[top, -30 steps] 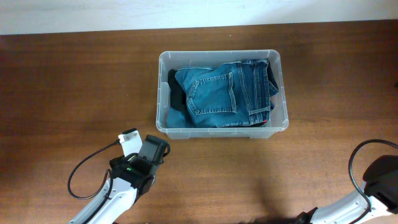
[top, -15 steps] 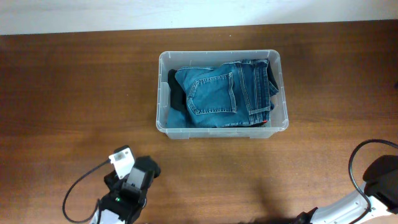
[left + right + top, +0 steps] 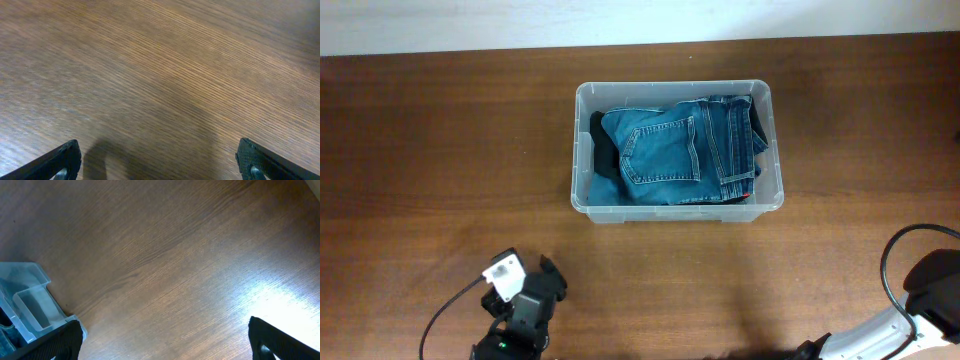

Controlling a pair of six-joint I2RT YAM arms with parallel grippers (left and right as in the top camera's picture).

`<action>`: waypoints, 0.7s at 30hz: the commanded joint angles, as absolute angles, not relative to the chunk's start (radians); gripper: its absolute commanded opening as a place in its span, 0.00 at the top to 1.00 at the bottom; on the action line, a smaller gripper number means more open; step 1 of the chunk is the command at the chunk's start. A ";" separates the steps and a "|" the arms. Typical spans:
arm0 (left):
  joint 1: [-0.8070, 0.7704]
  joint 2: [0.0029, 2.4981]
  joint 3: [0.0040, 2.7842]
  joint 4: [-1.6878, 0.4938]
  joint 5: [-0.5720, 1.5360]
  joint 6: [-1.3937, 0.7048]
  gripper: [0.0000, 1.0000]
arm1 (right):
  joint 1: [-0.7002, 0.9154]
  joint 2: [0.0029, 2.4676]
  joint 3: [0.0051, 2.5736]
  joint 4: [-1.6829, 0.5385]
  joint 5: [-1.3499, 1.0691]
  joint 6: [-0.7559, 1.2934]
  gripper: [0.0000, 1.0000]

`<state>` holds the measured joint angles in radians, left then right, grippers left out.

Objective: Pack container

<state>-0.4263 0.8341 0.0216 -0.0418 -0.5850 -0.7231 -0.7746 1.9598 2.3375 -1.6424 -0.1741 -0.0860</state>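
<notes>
The container [image 3: 578, 150], a clear plastic tub, stands at the back middle of the table. Folded blue jeans [image 3: 675, 150] lie in it on top of a dark garment [image 3: 604, 152]. Near the front left edge, well clear of the tub, my left gripper [image 3: 552, 275] is open; the left wrist view shows the left gripper [image 3: 157, 165] with only bare wood between its fingers. My right arm [image 3: 930, 285] sits at the front right corner. In its wrist view the right gripper [image 3: 165, 342] is open and empty, with a corner of the container [image 3: 25, 300] at the left.
The wooden table [image 3: 440, 150] runs to a pale wall along the back. A black cable [image 3: 445, 305] loops by the left arm and another cable [image 3: 895, 250] curves by the right arm.
The left arm has drawn back toward the front left edge, away from the container. The right arm and the jeans have not moved.
</notes>
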 commanded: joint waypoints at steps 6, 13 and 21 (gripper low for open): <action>-0.219 0.694 0.008 -0.049 -0.485 -0.608 0.01 | -0.773 1.961 2.339 -1.642 -0.173 -0.088 0.02; -0.086 0.583 0.008 -0.053 -0.403 -0.523 0.00 | -0.773 1.961 2.339 -1.642 -0.173 -0.088 0.02; -0.039 0.451 0.009 -0.057 -0.330 -0.333 0.00 | -0.773 1.961 2.339 -1.642 -0.173 -0.088 0.02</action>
<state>-0.0631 0.4843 0.0139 -0.0513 -0.3950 -0.4435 -0.7746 1.9598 2.3375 -1.6424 -0.1741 -0.0860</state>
